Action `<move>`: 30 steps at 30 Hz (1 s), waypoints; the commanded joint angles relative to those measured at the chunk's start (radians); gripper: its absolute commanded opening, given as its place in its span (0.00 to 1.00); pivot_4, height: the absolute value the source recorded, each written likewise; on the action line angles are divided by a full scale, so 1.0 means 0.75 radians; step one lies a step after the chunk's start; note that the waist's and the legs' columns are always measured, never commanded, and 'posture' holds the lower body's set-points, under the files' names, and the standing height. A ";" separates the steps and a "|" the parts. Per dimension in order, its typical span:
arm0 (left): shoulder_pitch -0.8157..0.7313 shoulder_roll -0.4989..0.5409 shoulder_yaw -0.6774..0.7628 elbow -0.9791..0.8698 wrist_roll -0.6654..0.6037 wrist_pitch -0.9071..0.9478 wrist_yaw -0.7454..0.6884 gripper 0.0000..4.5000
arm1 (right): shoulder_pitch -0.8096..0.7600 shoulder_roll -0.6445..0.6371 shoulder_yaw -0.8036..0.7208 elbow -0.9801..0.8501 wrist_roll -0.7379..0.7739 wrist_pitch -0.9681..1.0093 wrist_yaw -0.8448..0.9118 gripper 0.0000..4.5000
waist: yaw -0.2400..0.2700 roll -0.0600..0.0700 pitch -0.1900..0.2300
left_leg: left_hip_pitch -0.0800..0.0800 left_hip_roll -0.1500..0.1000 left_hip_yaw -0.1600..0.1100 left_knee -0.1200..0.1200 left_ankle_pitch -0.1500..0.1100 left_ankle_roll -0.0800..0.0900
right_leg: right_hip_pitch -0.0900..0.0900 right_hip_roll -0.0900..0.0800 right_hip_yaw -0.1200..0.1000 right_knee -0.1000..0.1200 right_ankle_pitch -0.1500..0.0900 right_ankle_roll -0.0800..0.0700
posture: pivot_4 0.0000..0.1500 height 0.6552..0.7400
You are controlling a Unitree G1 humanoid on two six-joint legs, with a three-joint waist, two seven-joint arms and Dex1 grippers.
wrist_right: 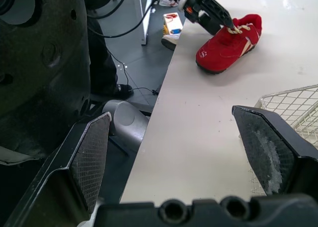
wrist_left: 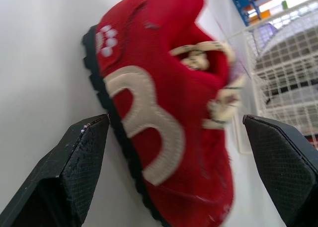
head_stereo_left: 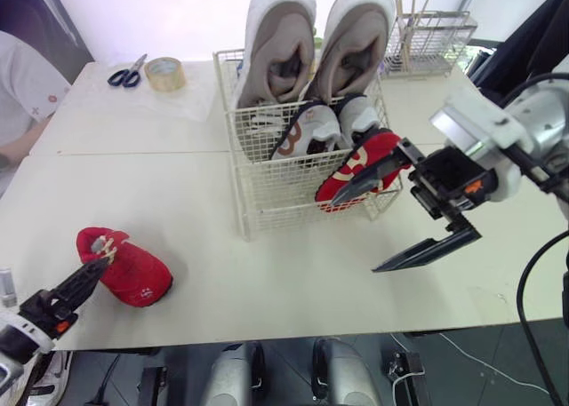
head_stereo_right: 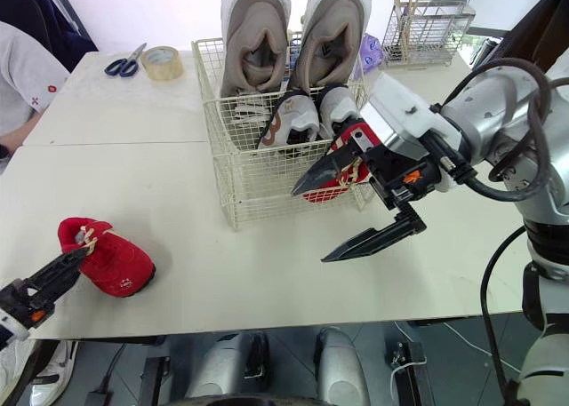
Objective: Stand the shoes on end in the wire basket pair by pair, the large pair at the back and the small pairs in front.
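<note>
Small red shoe [head_stereo_left: 129, 271] sits near-left on table, well apart from wire basket [head_stereo_left: 267, 193]; L gripper [head_stereo_left: 93, 271] open at its collar, R gripper [head_stereo_left: 357, 233] open by basket; prob light, soft upper, so pinch stiffer heel/sole.

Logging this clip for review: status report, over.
Left hand open, straddling loose red shoe on table. Right hand open, empty, at wire basket front, may crowd drop-in. Its mate stands inside.
</note>
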 commanded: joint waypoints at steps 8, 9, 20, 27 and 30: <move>-0.103 0.002 -0.092 0.009 0.052 -0.106 0.091 0.37 | -0.009 -0.019 -0.029 -0.027 -0.038 0.012 -0.034 1.00 | 0.003 0.001 -0.001 | 0.000 0.000 0.000 0.000 0.000 0.000 | 0.000 0.000 0.000 0.000 0.000 0.000 | 1.00 1.00; -0.107 0.006 -0.092 0.006 0.051 -0.111 0.094 0.26 | -0.005 -0.018 -0.030 -0.031 -0.038 0.014 -0.040 1.00 | 0.003 0.001 -0.001 | 0.000 0.000 0.000 0.000 0.000 0.000 | 0.000 0.000 0.000 0.000 0.000 0.000 | 1.00 1.00; -0.227 0.222 0.117 -0.145 0.008 -0.282 0.071 0.00 | -0.011 0.024 -0.115 0.080 -0.029 0.045 -0.200 1.00 | -0.001 0.000 -0.001 | -0.001 0.000 0.000 0.000 0.004 -0.006 | -0.001 0.000 0.000 -0.001 0.000 0.000 | 1.00 1.00; -0.897 0.554 -0.170 -0.446 -0.142 -0.432 0.343 0.00 | -0.074 0.058 -0.201 0.216 -0.017 0.089 -0.319 1.00 | 0.016 -0.003 -0.001 | -0.007 0.000 0.000 0.001 0.005 -0.009 | -0.001 0.000 -0.003 -0.009 0.005 -0.007 | 1.00 1.00; -1.163 0.548 -0.440 -0.532 -0.005 -0.491 0.412 0.00 | -0.095 0.057 -0.178 0.276 -0.065 0.052 -0.305 1.00 | 0.000 -0.001 -0.002 | -0.007 -0.004 0.003 0.001 0.003 -0.004 | 0.007 -0.002 -0.003 -0.012 0.010 0.000 | 1.00 1.00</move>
